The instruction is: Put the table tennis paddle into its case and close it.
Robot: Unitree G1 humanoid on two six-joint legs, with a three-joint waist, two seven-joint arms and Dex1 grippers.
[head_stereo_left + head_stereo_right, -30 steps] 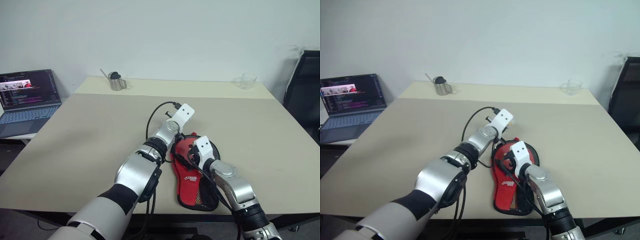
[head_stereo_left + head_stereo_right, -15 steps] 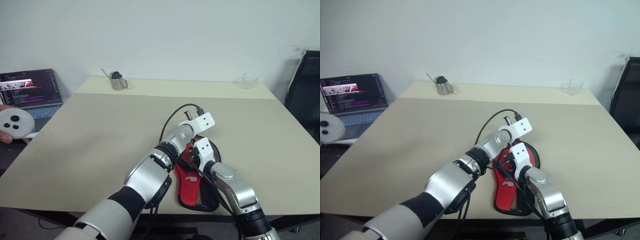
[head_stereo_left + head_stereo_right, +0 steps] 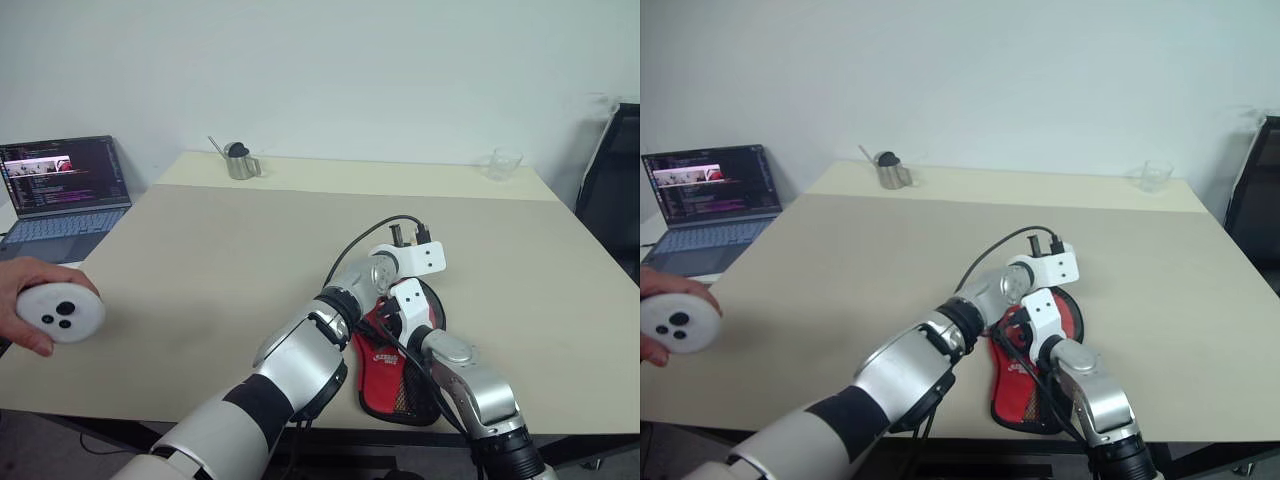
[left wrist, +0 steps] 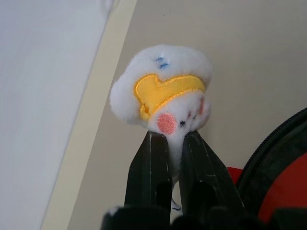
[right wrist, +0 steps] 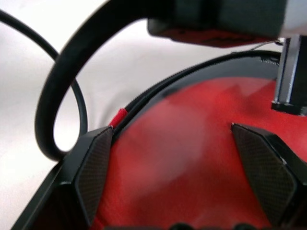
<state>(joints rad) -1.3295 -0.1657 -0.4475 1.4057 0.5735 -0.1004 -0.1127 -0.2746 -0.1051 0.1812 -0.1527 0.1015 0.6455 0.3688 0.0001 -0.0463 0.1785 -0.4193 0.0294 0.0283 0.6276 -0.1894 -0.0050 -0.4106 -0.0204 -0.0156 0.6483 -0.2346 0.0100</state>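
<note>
Two arms: both reach over the case near the table's (image 3: pixel 200 260) front edge.
Far left: a person's hand (image 3: pixel 22 300) holds a round white device (image 3: pixel 62 312) beside the table; a laptop (image 3: pixel 62 190) stands open behind it.
Back edge: a metal cup (image 3: pixel 238 163) to the left, a clear glass (image 3: pixel 502 163) to the right.
Left gripper (image 4: pixel 175 143): fingers pinched together on a small white plush toy (image 4: pixel 163 91) with a yellow patch, just beyond the case rim.
Case (image 3: pixel 390 370): lies on the table, red outer cover up, zipper rim showing.
Paddle: not in sight; the red surface is the case's outer cover.
Right gripper (image 5: pixel 187 163): fingers spread wide, hovering over the red outer cover, gripping nothing.
</note>
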